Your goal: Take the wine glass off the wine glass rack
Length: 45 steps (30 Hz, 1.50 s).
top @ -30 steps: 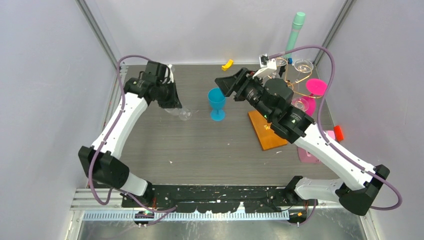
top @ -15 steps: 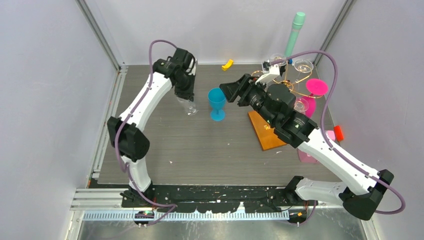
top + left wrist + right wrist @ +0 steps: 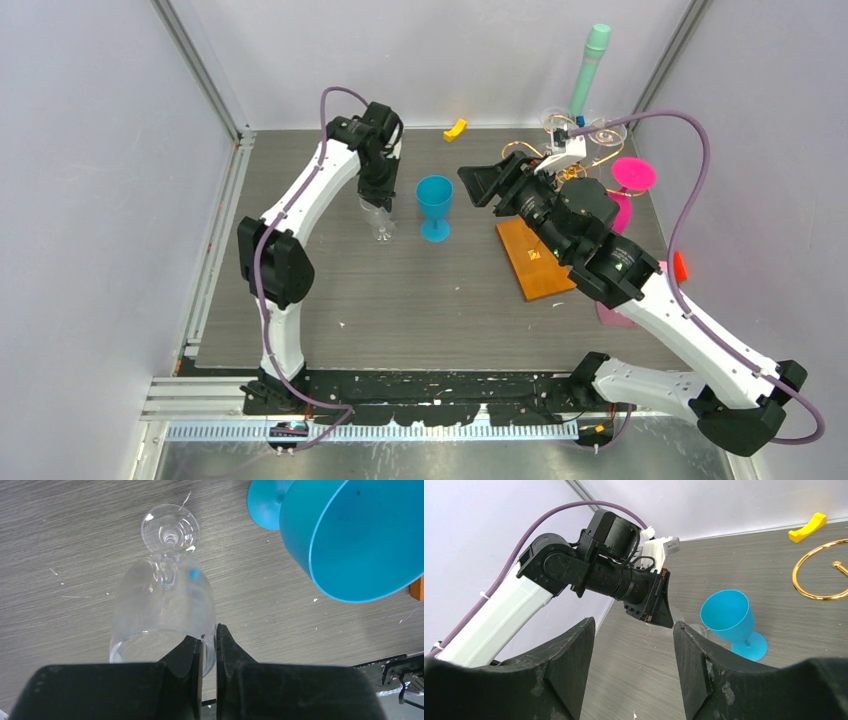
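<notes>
My left gripper (image 3: 379,192) is shut on the rim of a clear wine glass (image 3: 381,222), one finger inside the bowl and one outside. In the left wrist view the glass (image 3: 164,605) hangs upright below the gripper (image 3: 209,645), its foot at or just above the table. The wine glass rack (image 3: 560,165), gold wire on an orange-brown wooden base (image 3: 535,265), stands at the back right and holds clear glasses (image 3: 606,130) and a pink glass (image 3: 633,174). My right gripper (image 3: 482,186) is open and empty left of the rack, and shows in its wrist view (image 3: 634,645).
A blue goblet (image 3: 434,205) stands upright just right of the clear glass; it also shows in the left wrist view (image 3: 350,545) and the right wrist view (image 3: 729,620). A yellow piece (image 3: 455,128) lies at the back. A green tube (image 3: 590,60) stands behind the rack. A red object (image 3: 679,266) lies far right.
My left arm swung right and back with the clear glass, bringing it from tilted to upright beside the blue goblet. My right arm drew back slightly to the right.
</notes>
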Tool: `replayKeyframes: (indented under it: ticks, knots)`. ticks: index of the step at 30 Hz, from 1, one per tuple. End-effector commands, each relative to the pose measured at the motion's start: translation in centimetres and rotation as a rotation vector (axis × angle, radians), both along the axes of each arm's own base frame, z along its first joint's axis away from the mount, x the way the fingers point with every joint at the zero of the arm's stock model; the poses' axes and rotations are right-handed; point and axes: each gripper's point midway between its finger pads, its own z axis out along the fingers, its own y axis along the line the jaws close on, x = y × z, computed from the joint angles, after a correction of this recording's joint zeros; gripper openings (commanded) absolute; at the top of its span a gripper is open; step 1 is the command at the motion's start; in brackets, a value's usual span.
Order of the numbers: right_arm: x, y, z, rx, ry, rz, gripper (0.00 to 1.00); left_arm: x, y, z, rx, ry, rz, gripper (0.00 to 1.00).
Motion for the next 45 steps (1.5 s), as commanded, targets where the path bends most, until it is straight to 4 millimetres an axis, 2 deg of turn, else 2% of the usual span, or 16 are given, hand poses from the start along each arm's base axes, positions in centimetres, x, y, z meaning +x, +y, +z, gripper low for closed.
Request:
replayKeyframes:
  ticks: [1,6,10,17,20,22,25,26,27,28,31,33,36,38,40,45]
  knots:
    - [-0.4,-1.2,1.4,0.005,-0.031,-0.034,0.64,0.6,-0.7,0.9,-0.033,-0.018,0.002,0.03]
    - [-0.6,-1.9,1.7,-0.001,-0.03,-0.053,0.64,0.9,-0.9,1.6,-0.05,-0.041,0.008,0.25]
    - [-0.9,-2.6,2.2,-0.002,-0.033,-0.064,0.64,1.2,-1.0,3.1,-0.067,-0.081,0.009,0.35]
    - [-1.7,-4.0,3.4,-0.028,-0.041,-0.087,0.64,1.0,-0.7,8.2,-0.121,-0.2,0.007,0.52]
    - [-2.1,-4.9,4.2,-0.042,-0.048,-0.103,0.65,0.1,-0.3,11.0,-0.155,-0.267,0.005,0.59]
    - [-2.0,-5.9,4.2,-0.08,-0.05,-0.142,0.66,-0.6,0.0,12.6,-0.178,-0.309,0.008,0.7]
    - [-2.2,-7.8,3.4,-0.163,-0.023,-0.203,0.67,-1.8,0.7,15.0,-0.224,-0.402,0.017,0.95]
    - [-2.4,-8.8,4.2,-0.162,-0.029,-0.239,0.67,-2.3,1.0,15.6,-0.235,-0.427,0.02,0.99]
    - [-2.6,-9.5,3.7,-0.195,-0.012,-0.256,0.68,-2.9,1.3,16.4,-0.25,-0.458,0.021,0.99]
    - [-2.8,-10.7,4.3,-0.192,-0.016,-0.301,0.69,-3.5,1.6,16.9,-0.264,-0.478,0.024,1.0]
    - [-3.6,-14.2,4.2,-0.257,0.002,-0.407,0.76,-5.6,2.3,18.3,-0.308,-0.528,0.022,1.0]
    - [-4.0,-17.5,3.7,-0.326,0.028,-0.545,0.78,-7.2,2.8,18.5,-0.332,-0.542,0.017,1.0]
    - [-4.2,-20.6,3.3,-0.447,0.034,-0.692,0.83,-9.4,3.3,19.0,-0.381,-0.577,-0.003,1.0]
    - [-3.9,-21.4,3.4,-0.527,0.039,-0.75,0.86,-10.4,3.5,19.2,-0.404,-0.599,-0.011,1.0]
    - [-3.4,-21.3,3.6,-0.569,0.054,-0.754,0.87,-11.1,3.7,19.1,-0.412,-0.608,-0.018,1.0]
    - [-2.0,-20.8,3.8,-0.536,0.108,-0.716,0.88,-12.2,4.0,18.4,-0.411,-0.592,-0.027,1.0]
